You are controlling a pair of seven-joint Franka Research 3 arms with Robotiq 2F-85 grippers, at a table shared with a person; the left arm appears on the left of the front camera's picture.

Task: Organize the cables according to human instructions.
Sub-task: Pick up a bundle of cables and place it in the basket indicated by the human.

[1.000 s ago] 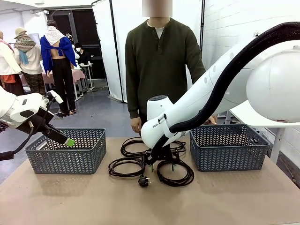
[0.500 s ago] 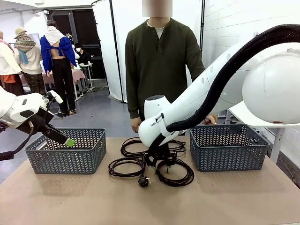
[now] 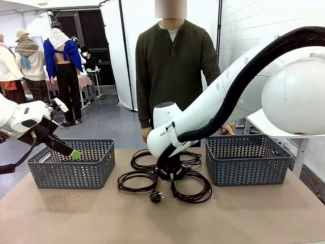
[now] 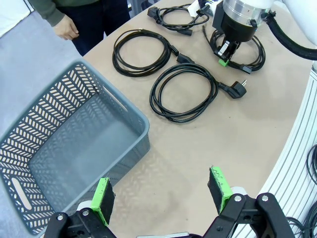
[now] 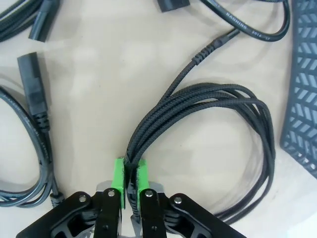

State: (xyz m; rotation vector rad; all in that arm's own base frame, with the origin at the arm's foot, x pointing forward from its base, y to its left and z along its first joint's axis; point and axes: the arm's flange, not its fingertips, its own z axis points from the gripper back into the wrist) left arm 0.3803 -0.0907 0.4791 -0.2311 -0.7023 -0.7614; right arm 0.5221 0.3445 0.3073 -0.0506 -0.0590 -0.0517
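Several black cables lie coiled mid-table in front of the human (image 3: 172,71). My right gripper (image 5: 129,179) is shut on the strands of the braided cable (image 5: 213,99). From the front this is the right-hand near coil (image 3: 195,190), with the right gripper (image 3: 172,175) down on its left edge. Another coil (image 3: 137,180) with a plug (image 3: 156,195) lies to its left, and two more (image 3: 144,160) (image 3: 192,158) lie behind. My left gripper (image 4: 161,196) is open and empty, hovering by the left basket (image 4: 74,148); its wrist view shows the coils (image 4: 184,91) (image 4: 141,52) farther off.
A grey basket (image 3: 71,162) stands on the table's left and a matching one (image 3: 246,160) on the right, close to the held coil. The human's hand (image 4: 67,29) hangs at the table's far edge. Bare tabletop lies along the near side.
My right gripper went from open over the near right coil to shut on its strands, shifting slightly left and lower. The left arm held still.
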